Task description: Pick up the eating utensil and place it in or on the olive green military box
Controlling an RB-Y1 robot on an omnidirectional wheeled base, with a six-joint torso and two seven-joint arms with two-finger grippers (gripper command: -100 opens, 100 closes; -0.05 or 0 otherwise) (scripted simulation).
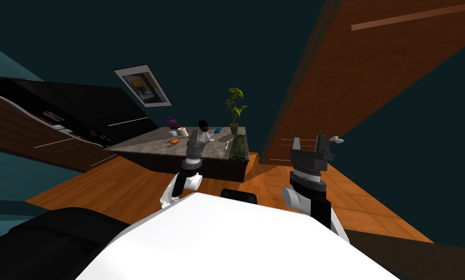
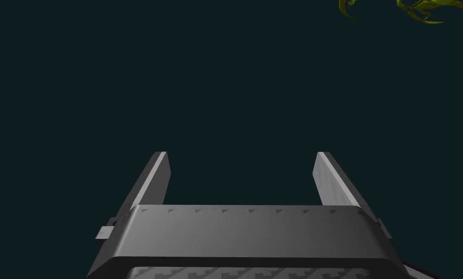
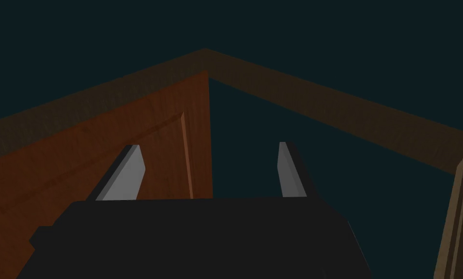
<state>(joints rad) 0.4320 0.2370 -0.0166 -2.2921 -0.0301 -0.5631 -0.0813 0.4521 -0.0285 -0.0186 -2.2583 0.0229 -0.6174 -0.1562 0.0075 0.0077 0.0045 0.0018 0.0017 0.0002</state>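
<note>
Head view: the robot stands back from a grey-topped table (image 1: 144, 146) in a dim room with an orange wood floor (image 1: 129, 189), both arms raised in front of it. A long olive green box (image 1: 238, 145) lies along the table's right edge. Just beside it, toward the table's middle, lies a thin pale utensil (image 1: 226, 145), too small to tell fork from spoon. A potted plant (image 1: 235, 109) stands at the far right corner, with small items scattered toward the far edge. The left gripper (image 2: 242, 155) hovers in front of the table's near edge, fingers spread wide and holding nothing. The right gripper (image 3: 208, 145) is up off to the right, by a brown wooden door (image 1: 372, 73), fingers likewise wide apart and empty.
</note>
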